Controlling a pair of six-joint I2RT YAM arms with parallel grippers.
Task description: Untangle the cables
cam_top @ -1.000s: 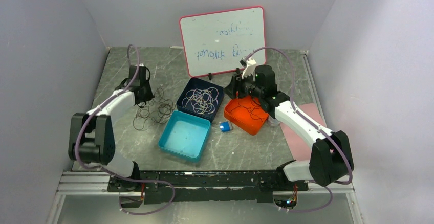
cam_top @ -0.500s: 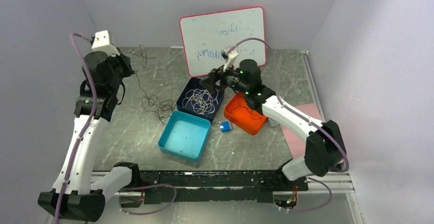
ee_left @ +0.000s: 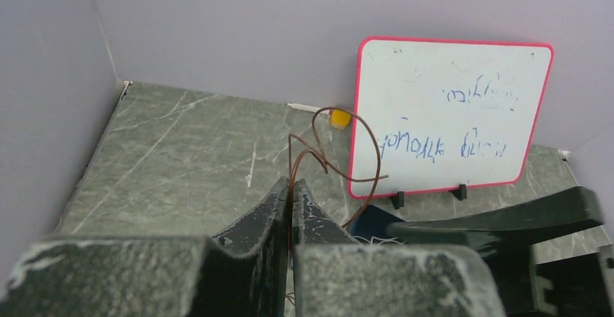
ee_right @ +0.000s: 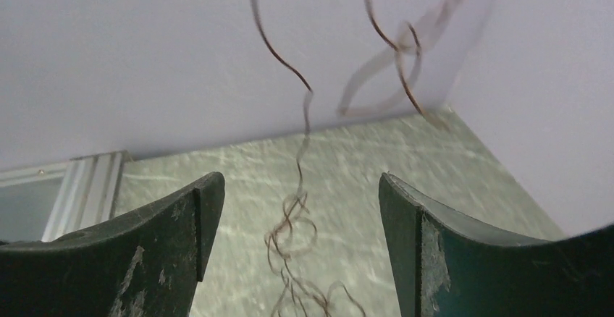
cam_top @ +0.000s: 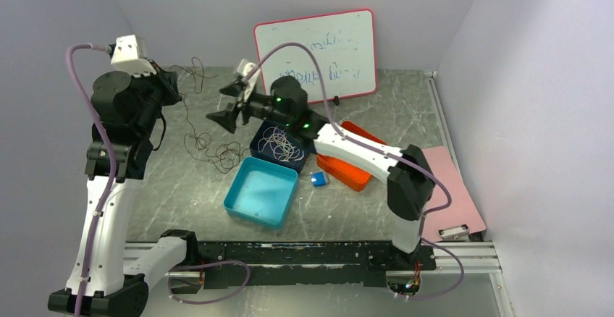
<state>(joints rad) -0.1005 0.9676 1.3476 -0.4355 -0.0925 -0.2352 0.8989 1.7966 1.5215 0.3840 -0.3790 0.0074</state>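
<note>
The left tool (ee_left: pixel 292 197) is pinching a brown cable (ee_right: pixel 305 114) up high; its strand is hanging straight down to the table (cam_top: pixel 340 208), dead ahead of the right tool (ee_right: pixel 298 183), gaping wide.

The tabletop (ee_left: pixel 181 143) beyond the left claw (ee_left: pixel 292 205) is seen as matt, veined stone. Its dark plastic fingers (ee_left: pixel 253 223) are scuffed whitish. The cables (ee_right: pixel 293 234) are seen as thin, smooth wire.
</note>
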